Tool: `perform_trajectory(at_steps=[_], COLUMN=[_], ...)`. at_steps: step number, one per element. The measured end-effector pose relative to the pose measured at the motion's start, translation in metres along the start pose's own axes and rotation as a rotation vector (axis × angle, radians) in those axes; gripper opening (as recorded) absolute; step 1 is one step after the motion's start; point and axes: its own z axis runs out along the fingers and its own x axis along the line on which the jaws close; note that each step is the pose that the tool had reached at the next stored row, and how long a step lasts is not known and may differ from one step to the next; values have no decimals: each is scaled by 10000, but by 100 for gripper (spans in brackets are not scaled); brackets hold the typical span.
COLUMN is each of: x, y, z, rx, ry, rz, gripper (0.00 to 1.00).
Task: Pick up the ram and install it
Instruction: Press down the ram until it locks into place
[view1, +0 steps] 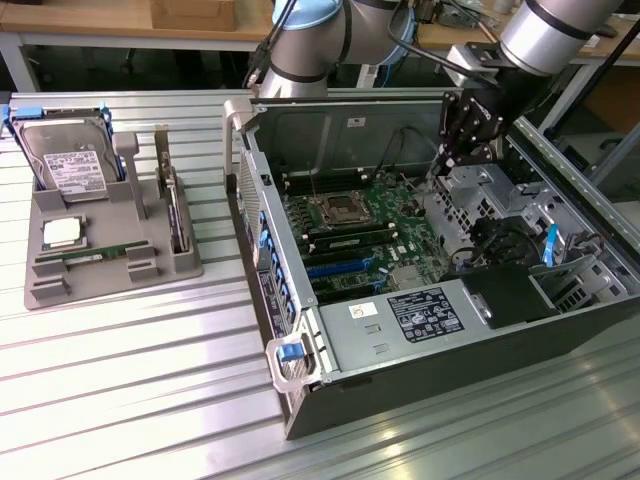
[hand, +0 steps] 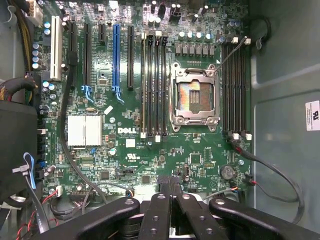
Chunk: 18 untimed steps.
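From the exterior view we see the ram (view1: 97, 256) lying flat in the grey tray (view1: 60, 292) on the table, well apart from the open computer case (view1: 400, 390); our gripper (view1: 452, 158) hangs inside that case. The wrist view shows our fingers (hand: 165, 187) pressed together, holding nothing, above the green board (hand: 130, 150); its empty socket (hand: 196, 97) sits between dark slots (hand: 154, 85), with case walls close around.

The single arm reaches in from the top of the exterior view, its silver tube link slanting down from that view's right toward a black wrist assembly. The gripper (view1: 443, 168) hangs from the wrist, pointing downward. In the wrist view the gripper (hand: 170, 181) has its two black fingers (hand: 163, 186) pressed together, tips touching, with nothing between them, the outer linkage bars splayed to either side.
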Motion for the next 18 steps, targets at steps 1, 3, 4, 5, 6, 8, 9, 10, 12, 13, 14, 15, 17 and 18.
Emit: perform_trajectory(at_steps=[1, 3, 4, 5, 6, 8, 9, 10, 12, 13, 14, 15, 17, 18], x=[0, 0, 0, 0, -1, -1, -1, -1, -1, -1, -1, 0, 1, 2], y=[0, 0, 0, 1, 1, 1, 1, 1, 1, 1, 1, 1, 0, -1], z=[-1, -3, -4, -5, -6, -8, -9, -10, -9, -8, -6, -5, 9, 13], rx=[0, 0, 0, 0, 0, 0, 0, 0, 20, 61, 95, 122, 182, 205], ry=[0, 0, 1, 0, 0, 0, 0, 1, -10, -31, -44, -48, 117, 179], rz=[0, 0, 0, 0, 0, 0, 0, 0, 183, 536, 832, 1067, 1513, 1690], gripper=[10, 10, 10, 10, 10, 10, 10, 10, 10, 10, 10, 10, 10, 10])
